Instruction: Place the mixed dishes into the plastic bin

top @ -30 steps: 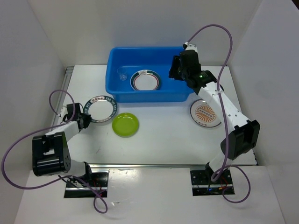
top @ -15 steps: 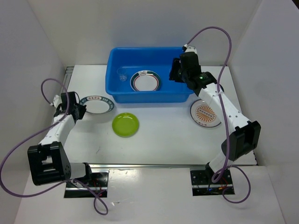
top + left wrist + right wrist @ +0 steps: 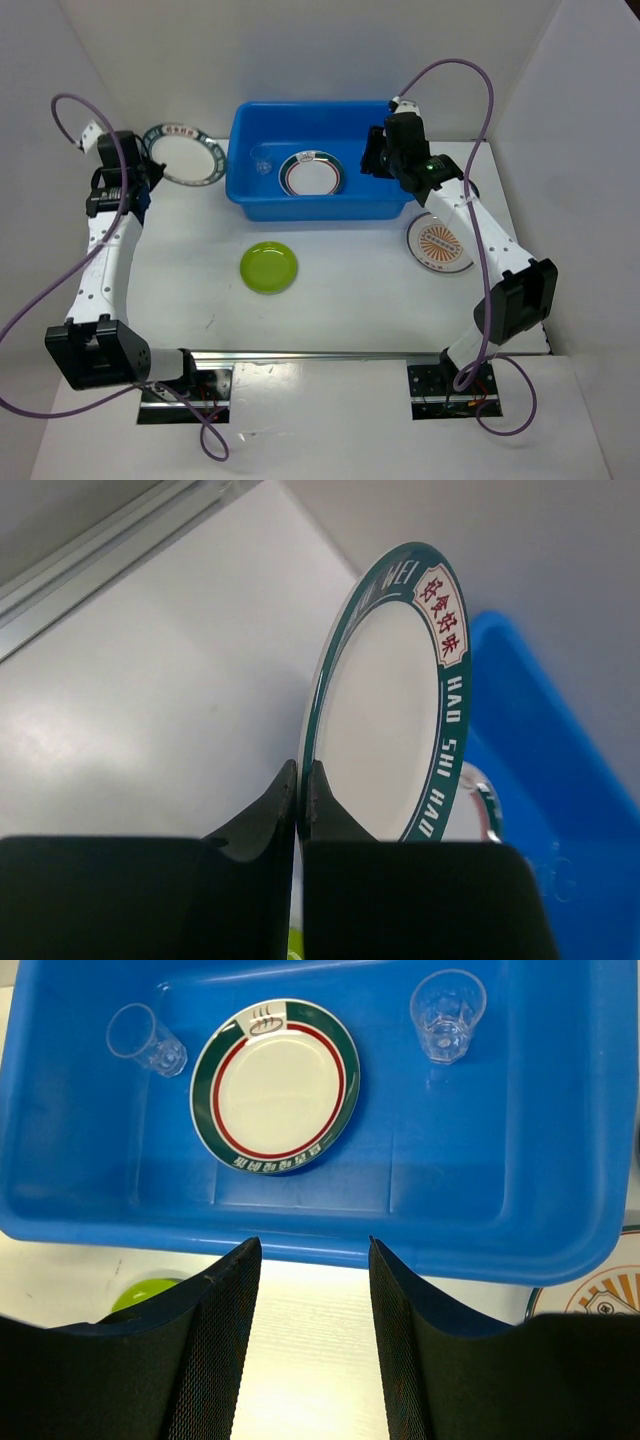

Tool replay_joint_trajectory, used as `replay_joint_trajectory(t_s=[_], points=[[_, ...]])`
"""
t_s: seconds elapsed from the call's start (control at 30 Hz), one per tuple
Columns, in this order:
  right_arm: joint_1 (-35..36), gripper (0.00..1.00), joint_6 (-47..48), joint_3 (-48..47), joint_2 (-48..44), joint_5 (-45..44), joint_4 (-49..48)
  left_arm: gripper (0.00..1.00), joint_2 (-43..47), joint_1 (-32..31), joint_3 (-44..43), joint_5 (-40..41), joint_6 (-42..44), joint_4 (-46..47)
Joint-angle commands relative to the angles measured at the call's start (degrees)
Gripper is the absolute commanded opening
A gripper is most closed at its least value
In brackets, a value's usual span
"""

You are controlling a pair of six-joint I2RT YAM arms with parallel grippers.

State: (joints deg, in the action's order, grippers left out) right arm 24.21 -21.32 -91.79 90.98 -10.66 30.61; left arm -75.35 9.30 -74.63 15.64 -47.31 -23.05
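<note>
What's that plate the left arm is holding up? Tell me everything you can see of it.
The plate is round, with a plain white centre and a broad dark teal rim carrying white lettering and one white patch with red characters. It looks smooth and glossy, perhaps melamine or ceramic, and unbroken. The left claw pinches its near edge between shut fingers, holding it clear of the table, just left of the blue bin. Nothing else touches it.

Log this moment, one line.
left end effector: shut on teal-rimmed plate | right end effector: open, at blue bin | outside bin: lime plate, sunburst plate
</note>
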Motion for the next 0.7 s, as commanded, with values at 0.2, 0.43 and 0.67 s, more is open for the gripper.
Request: replay_joint_trajectory(t_s=[0.2, 0.43, 0.67], points=[[-0.30, 0.53, 0.93, 0.82, -0.98, -0.15, -1.52, 0.00, -7.70, -12.28, -21.32, 0.88, 8.54, 4.68], [-0.30, 0.53, 0.93, 0.82, 0.16, -2.88, -2.05, 0.00, -16.65, -22.38, -23.37, -8.51, 7.75, 12.83], [-1.35, 0.53, 1.46, 0.21, 1.48, -2.35, -2.05, 0.00, -28.96, -26.88, -27.58, -11.24, 6.71, 17.33]])
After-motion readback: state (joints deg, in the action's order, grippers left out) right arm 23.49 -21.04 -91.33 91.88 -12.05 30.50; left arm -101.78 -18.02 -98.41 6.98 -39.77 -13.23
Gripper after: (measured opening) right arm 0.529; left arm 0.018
